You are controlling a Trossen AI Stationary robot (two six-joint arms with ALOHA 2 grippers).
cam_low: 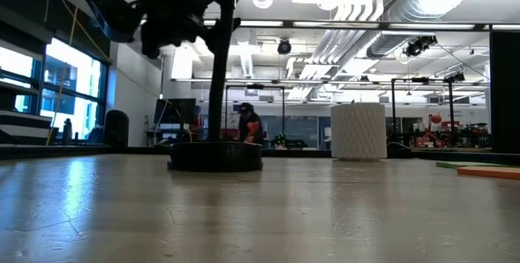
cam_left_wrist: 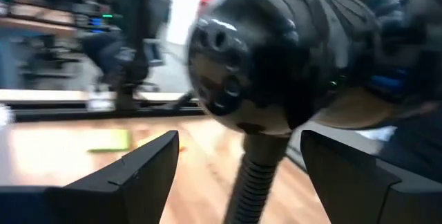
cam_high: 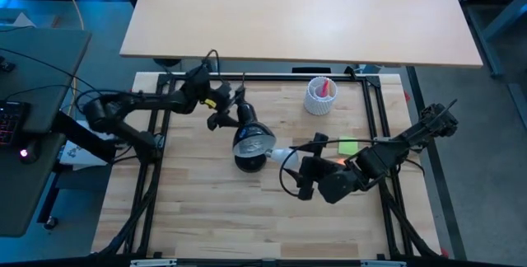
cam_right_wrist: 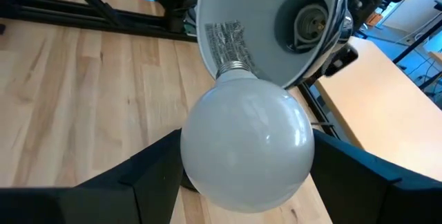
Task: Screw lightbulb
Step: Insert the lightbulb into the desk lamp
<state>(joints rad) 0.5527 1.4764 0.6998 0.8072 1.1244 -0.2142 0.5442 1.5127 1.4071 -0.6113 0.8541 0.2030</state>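
A black desk lamp stands mid-table on its round base, its shade opening toward the table's right. The white lightbulb hangs in front of that opening with my right gripper shut on it. Its silvery screw base points at the shade's lower rim, short of the socket. My left gripper is open behind the shade. Its fingers stand on either side of the lamp's ribbed neck, with a gap showing on each side. My right gripper pinches the bulb's round glass at its widest part between its two fingers. The fingers come from the table's right side, slanting a little downward. The bulb is lifted clear of the table, its screw base pointing away from the gripper toward the shade.
A white ribbed cup holding a red thing stands near the far right of the table. A green pad lies right of the lamp. Black frame rails border the wooden table, and a second tabletop lies beyond the far edge.
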